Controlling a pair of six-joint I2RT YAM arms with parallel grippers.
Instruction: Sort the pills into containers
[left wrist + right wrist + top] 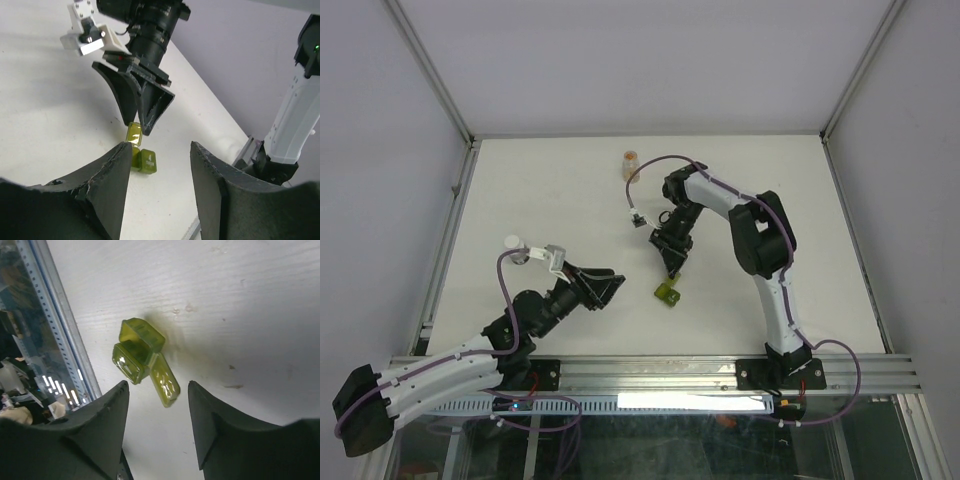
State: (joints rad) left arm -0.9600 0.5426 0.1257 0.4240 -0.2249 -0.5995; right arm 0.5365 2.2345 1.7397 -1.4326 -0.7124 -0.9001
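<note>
As you look down from the top camera, containers (667, 292): an olive-green translucent box lies on the white tabletop (540, 190), near the front edge, between your two hands; at least one small lid stands flipped open.
Right hand (672, 272): it points steeply down with its fingertips just above the box; the fingers are parted a moderate way and hold nothing. You cannot tell whether a tip touches the box.
Left hand (613, 289): it is well above the tabletop, just left of the box and aimed at it; the fingers are parted with nothing between them.
Pills (631, 157): an orange-brown mass inside a small clear bottle (630, 170) near the far edge, well apart from the box.
White-capped vial (517, 243): beside your left arm, apart from the box.
</note>
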